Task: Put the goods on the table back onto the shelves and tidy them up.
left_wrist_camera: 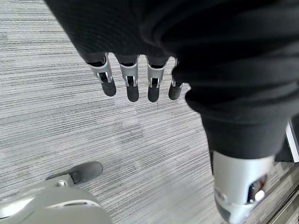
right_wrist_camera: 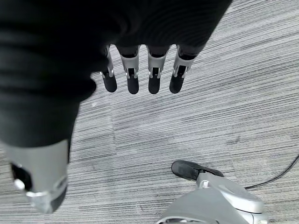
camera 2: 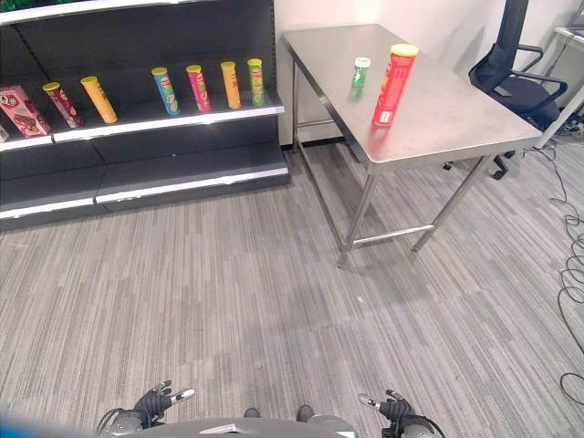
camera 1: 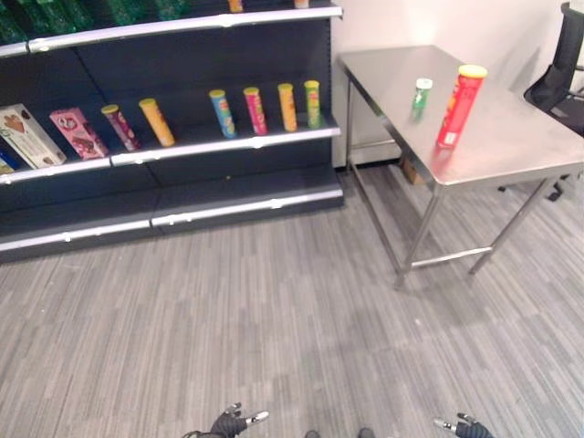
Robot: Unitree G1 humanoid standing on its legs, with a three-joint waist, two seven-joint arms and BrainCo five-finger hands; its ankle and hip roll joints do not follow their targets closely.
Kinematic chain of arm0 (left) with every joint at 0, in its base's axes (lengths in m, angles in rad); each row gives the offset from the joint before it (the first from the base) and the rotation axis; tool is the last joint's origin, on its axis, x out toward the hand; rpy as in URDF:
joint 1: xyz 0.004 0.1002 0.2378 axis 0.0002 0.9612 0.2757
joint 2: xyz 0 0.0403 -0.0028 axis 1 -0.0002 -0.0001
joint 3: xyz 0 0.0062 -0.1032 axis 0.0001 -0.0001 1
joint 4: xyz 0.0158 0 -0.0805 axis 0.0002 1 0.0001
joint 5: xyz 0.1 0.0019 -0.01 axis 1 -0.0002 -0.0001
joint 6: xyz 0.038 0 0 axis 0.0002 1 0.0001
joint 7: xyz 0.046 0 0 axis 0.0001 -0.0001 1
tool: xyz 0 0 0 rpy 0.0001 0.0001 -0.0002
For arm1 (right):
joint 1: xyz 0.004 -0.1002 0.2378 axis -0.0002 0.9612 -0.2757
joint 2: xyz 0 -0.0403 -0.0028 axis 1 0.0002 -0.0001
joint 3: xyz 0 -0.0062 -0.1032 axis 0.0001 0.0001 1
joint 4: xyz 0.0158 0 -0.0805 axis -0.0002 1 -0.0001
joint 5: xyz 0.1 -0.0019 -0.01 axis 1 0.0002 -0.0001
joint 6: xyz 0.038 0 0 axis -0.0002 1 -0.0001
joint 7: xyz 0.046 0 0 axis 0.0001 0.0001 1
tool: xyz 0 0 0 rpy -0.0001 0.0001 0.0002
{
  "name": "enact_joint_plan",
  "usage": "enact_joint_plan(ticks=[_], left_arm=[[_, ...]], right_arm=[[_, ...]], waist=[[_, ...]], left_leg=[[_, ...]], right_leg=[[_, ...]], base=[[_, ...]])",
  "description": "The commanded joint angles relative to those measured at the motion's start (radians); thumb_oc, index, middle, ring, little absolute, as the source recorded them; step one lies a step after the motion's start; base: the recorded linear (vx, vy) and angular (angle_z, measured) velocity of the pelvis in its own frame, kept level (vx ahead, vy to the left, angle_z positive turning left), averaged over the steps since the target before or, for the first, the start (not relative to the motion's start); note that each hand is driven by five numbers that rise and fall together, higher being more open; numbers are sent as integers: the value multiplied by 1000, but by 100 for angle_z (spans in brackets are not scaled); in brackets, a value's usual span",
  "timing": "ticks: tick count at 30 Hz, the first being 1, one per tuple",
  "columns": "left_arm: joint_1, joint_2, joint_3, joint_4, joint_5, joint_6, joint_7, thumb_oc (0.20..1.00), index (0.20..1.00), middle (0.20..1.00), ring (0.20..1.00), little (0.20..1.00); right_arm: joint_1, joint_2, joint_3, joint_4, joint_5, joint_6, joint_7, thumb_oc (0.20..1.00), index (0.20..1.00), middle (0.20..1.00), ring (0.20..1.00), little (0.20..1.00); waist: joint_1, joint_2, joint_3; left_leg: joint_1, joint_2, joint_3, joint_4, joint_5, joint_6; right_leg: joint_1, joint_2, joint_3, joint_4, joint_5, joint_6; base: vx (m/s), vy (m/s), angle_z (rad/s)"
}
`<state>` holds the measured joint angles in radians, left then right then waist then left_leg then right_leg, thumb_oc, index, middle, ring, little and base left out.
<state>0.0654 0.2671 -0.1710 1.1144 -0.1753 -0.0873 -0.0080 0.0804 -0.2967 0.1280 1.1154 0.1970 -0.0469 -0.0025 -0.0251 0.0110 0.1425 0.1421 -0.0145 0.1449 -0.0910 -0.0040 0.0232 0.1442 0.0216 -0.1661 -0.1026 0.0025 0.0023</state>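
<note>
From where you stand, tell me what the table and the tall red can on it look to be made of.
Table: probably stainless steel with a brushed, semi-gloss finish; its grey top mirrors the can's red blur, and its legs are thin metal tubes.
Tall red can: likely a printed cardboard tube with a yellow plastic lid; the smooth glossy wrap suggests this, but the look leaves it open.

Office chair (camera 1: 561, 68) and top shelf (camera 1: 182, 23) cut by frame edges

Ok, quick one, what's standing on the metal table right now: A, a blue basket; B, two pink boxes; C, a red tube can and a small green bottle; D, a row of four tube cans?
C: the metal table carries a tall red tube can with a yellow lid and, just beside it, a small green bottle, both upright.
</note>
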Motion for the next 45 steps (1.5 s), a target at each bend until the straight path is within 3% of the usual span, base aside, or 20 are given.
enact_joint_plan(ticks=[1, 37, 41, 45], left_arm=[[-59, 7, -14, 47, 21, -33, -3, 1000, 1000, 1000, 1000, 1000], [-56, 9, -15, 64, 26, -28, -10, 1000, 1000, 1000, 1000, 1000], [-61, 13, -16, 77, 38, -26, -10, 1000, 1000, 1000, 1000, 1000], [-60, 17, -12, 67, 36, -25, -9, 1000, 1000, 1000, 1000, 1000]], right_arm=[[-43, -35, 38, 2, -9, -10, -4, 1000, 1000, 1000, 1000, 1000], [-56, -47, 71, -9, -54, 2, 10, 1000, 1000, 1000, 1000, 1000], [-65, -45, 73, 0, -60, 2, 13, 1000, 1000, 1000, 1000, 1000], [-72, -41, 73, -4, -61, 5, 14, 1000, 1000, 1000, 1000, 1000]], waist=[[-3, -15, -10], [14, -25, -7], [17, -25, -4], [22, -19, 9]], left_leg=[[-4, 59, -27, 4, -24, -86], [-23, 32, -27, 4, -43, -64], [-30, 21, -28, 4, -45, -53], [-38, 11, -27, 4, -52, -31]], right_leg=[[9, -79, -1, 15, -34, 106], [-6, -112, -8, 17, -21, 126], [-26, -125, -8, 47, -21, 135], [-93, -145, 4, 159, -38, 147]], base=[[0, 0, 0], [2, 15, 0], [3, 87, 0], [-24, 90, -3]])
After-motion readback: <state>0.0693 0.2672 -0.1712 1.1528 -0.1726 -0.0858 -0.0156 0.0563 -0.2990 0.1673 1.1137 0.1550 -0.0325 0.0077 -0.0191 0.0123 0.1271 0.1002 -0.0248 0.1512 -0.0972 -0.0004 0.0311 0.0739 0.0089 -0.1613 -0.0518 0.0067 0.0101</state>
